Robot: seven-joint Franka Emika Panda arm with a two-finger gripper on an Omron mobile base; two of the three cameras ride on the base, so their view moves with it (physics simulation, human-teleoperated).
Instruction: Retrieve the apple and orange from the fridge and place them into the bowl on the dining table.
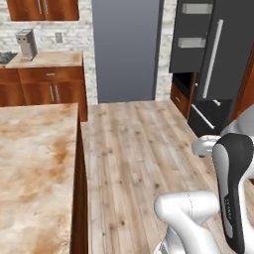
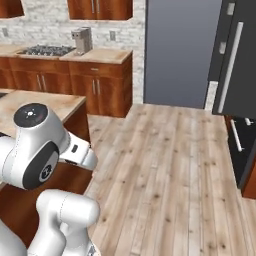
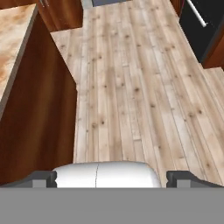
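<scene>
The fridge (image 1: 211,64) stands at the far right of the kitchen, dark grey with long white bar handles; in the left base view its upper door seems swung outward, with two pale shelf bins on the inner face, though the inside cannot be made out. The same fridge (image 2: 235,70) fills the right edge of the right base view, and its lower drawer (image 3: 202,22) shows at the top right of the hand view. The desk (image 1: 34,168) with its beige, rust-blotched marble top lies at the left, its brown side panel (image 3: 39,118) dropping to the wood floor (image 1: 139,163). The arm (image 2: 40,150) is folded low beside the desk, well apart from the fridge. The jaws are spread wide and hold nothing; the two fingertips (image 3: 41,178) rise at the bottom of the hand view, over bare floor.
</scene>
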